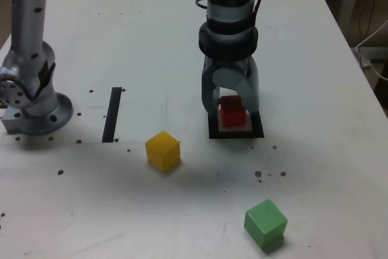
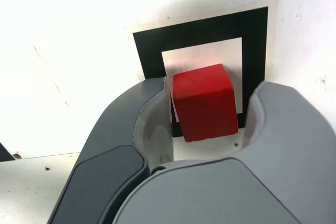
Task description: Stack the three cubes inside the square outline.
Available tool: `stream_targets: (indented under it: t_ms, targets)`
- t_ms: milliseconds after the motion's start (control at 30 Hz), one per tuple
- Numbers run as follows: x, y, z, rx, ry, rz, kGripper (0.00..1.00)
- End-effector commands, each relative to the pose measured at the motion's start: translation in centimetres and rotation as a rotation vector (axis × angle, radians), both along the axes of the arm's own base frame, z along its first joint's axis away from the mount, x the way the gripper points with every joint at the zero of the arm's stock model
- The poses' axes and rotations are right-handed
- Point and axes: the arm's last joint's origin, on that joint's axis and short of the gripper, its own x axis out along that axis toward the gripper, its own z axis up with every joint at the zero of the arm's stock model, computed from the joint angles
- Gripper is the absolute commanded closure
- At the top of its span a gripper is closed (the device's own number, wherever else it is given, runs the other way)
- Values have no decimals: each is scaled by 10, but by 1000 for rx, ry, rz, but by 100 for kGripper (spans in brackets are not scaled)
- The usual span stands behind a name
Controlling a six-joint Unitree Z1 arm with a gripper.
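1. Green cube (image 1: 265,222) sits nearest the exterior cam, yellow cube (image 1: 163,150) further back, both on the table (image 1: 151,40).
2. I see gripper (image 2: 207,109) w/ jaws parted, slim gaps either side of red cube (image 2: 204,100).
3. Red cube rests inside square outline (image 2: 202,30).

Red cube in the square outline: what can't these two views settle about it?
- Exterior view: a gripper finger covers part of the red cube's right side, hiding any contact there.
- Wrist view: the red cube covers most of the near side of the square outline.
- Wrist view: yellow and green cubes are out of frame.
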Motion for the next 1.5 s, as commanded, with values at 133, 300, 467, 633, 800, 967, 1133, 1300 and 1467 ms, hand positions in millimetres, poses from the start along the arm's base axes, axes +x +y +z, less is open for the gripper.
stream_targets:
  t_ms: [133, 300, 467, 633, 800, 967, 1133, 1300, 1467]
  targets:
    - [-3, -1, 2, 2, -12, -3, 1]
    - [-14, 0, 12, 3, -27, -3, 1]
    - [-30, 1, 23, 1, -21, -3, 1]
    - [-46, -1, 35, 13, 17, -14, 1]
    - [-61, -7, 48, 51, 35, -35, 1]
    - [-76, -14, 61, 71, 21, -53, 1]
    - [-84, -19, 67, 67, 10, -57, 1]
    - [-94, -23, 66, 73, 20, -29, 1]
    - [-104, -27, 64, 87, 20, 3, 1]
